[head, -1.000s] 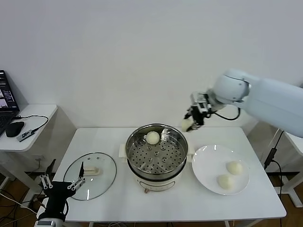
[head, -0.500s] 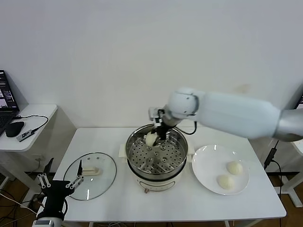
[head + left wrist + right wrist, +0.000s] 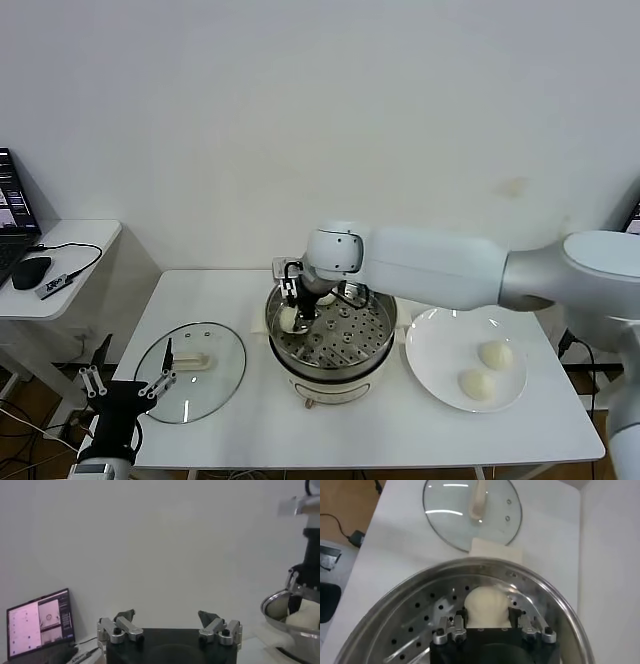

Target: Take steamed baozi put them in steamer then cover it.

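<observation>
My right gripper [image 3: 292, 308] reaches into the left side of the steamer [image 3: 375, 348] and is shut on a cream-white baozi [image 3: 289, 319]. In the right wrist view the baozi [image 3: 487, 605] sits between the fingers of the right gripper [image 3: 487, 617], low over the perforated tray [image 3: 410, 625]. Another baozi [image 3: 326, 298] shows partly behind the arm at the back of the tray. Two more baozi [image 3: 495, 354] [image 3: 474, 383] lie on the white plate [image 3: 435, 350]. The glass cover [image 3: 190, 370] lies flat on the table, left of the steamer. My left gripper [image 3: 128, 385] waits open near the cover's front edge.
The white table [image 3: 400, 430] carries the cover, steamer and plate in a row. A side table [image 3: 70, 250] with a laptop, mouse and cable stands at the far left. The left wrist view shows the open left gripper [image 3: 170, 622] and the steamer's rim [image 3: 275, 607].
My right arm swung the baozi from above the steamer's right rim across to its left side and lowered it toward the tray. The left arm barely moved.
</observation>
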Controlling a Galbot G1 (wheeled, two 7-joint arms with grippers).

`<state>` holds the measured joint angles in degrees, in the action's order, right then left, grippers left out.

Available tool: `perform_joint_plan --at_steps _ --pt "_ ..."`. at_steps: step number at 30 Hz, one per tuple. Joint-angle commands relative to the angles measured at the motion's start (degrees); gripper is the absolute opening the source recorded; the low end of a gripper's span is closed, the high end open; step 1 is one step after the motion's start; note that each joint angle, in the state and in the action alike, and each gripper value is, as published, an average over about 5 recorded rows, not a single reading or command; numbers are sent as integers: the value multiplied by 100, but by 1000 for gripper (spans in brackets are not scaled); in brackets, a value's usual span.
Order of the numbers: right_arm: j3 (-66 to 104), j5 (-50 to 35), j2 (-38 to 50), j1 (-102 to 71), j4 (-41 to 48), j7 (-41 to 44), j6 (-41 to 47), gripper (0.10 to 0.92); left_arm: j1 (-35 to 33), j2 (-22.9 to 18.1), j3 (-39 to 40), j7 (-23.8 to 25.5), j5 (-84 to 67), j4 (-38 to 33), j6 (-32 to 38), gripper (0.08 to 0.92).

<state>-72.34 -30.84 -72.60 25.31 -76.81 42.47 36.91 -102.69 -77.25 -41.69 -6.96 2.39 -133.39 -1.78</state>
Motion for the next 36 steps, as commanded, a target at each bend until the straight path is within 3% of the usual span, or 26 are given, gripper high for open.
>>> perform_joint_plan --at_steps 1,7,15,18,25,36 --pt "22 167 -309 -202 371 -107 74 524 20 13 5 2 -8 18 2 823" --pt "22 196 -255 -135 341 -22 93 563 27 10 15 2 -5 30 0 823" --pt "131 476 349 475 -92 1000 -363 778 -8 39 7 3 -8 -8 -2 823" --pt "134 585 854 850 -401 1461 -716 816 -13 72 0 5 -13 -17 -4 823" --pt "-91 748 2316 1602 -1326 2049 -1254 823 -2 137 42 17 -17 -23 -12 823" --pt "-217 2135 4690 1064 -2222 2267 -1902 823 44 141 232 18 30 40 -9 823"
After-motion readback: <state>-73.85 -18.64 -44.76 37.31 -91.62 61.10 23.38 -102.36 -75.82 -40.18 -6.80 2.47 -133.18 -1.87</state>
